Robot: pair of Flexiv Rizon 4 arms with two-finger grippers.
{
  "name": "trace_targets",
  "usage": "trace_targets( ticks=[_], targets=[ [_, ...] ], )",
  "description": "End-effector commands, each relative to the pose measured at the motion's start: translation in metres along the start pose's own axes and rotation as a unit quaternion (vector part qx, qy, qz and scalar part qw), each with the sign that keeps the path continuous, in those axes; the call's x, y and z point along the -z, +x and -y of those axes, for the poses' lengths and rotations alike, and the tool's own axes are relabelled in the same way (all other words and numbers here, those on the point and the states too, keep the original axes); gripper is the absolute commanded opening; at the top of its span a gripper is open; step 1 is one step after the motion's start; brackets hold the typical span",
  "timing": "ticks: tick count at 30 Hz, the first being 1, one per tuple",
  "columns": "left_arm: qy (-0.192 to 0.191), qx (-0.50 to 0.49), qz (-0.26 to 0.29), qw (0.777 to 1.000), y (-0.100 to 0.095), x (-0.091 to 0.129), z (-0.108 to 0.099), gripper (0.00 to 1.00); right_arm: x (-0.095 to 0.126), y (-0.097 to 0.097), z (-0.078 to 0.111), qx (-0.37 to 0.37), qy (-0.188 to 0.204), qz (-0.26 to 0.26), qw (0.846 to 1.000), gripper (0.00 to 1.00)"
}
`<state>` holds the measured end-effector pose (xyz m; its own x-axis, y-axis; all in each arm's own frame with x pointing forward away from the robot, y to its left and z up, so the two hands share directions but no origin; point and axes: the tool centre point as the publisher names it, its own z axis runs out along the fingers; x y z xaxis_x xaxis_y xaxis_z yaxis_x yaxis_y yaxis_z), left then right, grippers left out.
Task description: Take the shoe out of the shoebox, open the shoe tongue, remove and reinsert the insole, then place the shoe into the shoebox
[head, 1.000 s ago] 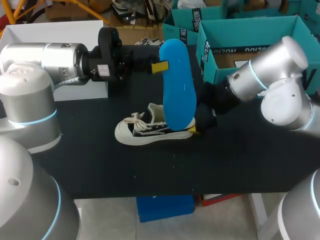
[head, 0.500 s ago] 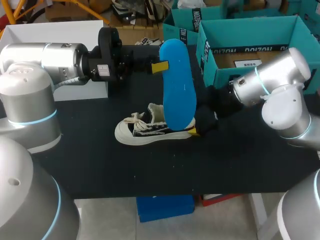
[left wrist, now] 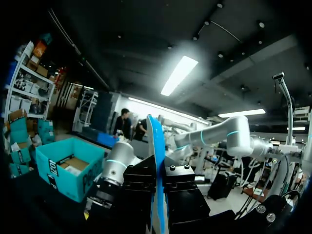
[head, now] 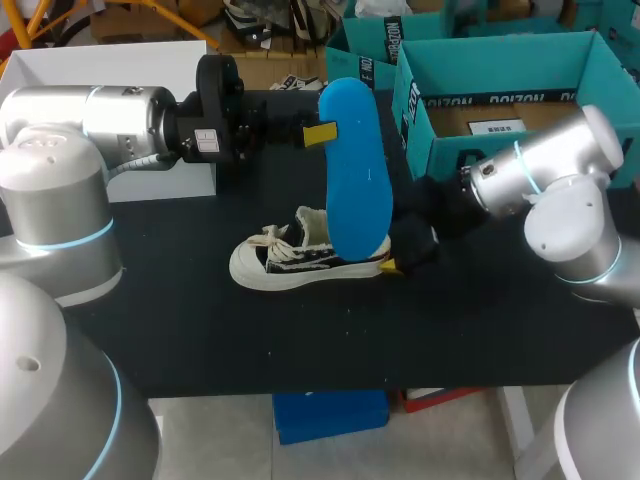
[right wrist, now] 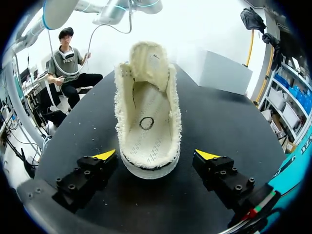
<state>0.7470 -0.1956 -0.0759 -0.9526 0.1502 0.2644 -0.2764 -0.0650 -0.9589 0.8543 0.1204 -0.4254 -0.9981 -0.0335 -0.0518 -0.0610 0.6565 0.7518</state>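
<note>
A black-and-white canvas shoe (head: 285, 262) lies on its sole on the black table (head: 200, 330), toe to the left. My left gripper (head: 318, 133) is shut on the blue insole (head: 358, 170), which hangs upright above the shoe's heel; the insole (left wrist: 157, 161) shows edge-on between the black fingers. My right gripper (head: 398, 258) stands open at the heel. In the right wrist view the shoe (right wrist: 147, 122) has its tongue folded forward and its pale inside bare, with the heel between the open fingertips (right wrist: 105, 155), apart from them. The teal shoebox (head: 500, 80) stands open at the back right.
A white box (head: 110, 60) stands at the back left behind my left arm, seen also as the white box (right wrist: 222, 70) beyond the shoe. A second teal box (head: 365, 40) is behind the shoebox. The table's front edge runs well below the shoe.
My right arm's elbow and forearm have swung to the right and lower, while its gripper stays at the shoe's heel. The left arm and the insole have not moved.
</note>
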Motion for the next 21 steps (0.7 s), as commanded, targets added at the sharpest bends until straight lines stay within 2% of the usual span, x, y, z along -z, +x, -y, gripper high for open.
trace_targets(
  ticks=[1, 5, 14, 21],
  targets=[
    [0.001, -0.001, 0.003, 1.0, 0.0, -0.002, -0.001, 0.0, 0.01, -0.007, -0.018, -0.001, 0.077, 0.0, 0.997, 1.0],
    [0.001, -0.001, 0.003, 1.0, 0.0, -0.002, -0.001, 0.0, 0.013, -0.013, -0.026, 0.009, 0.127, -0.005, 0.992, 1.0],
    [0.001, -0.001, 0.003, 1.0, 0.0, -0.002, -0.001, 0.0, 0.014, -0.02, -0.041, 0.019, 0.197, -0.023, 0.98, 1.0],
    [0.001, -0.001, 0.003, 1.0, 0.0, -0.002, -0.001, 0.0, 0.013, -0.023, -0.051, 0.026, 0.26, -0.031, 0.965, 1.0]
  ],
)
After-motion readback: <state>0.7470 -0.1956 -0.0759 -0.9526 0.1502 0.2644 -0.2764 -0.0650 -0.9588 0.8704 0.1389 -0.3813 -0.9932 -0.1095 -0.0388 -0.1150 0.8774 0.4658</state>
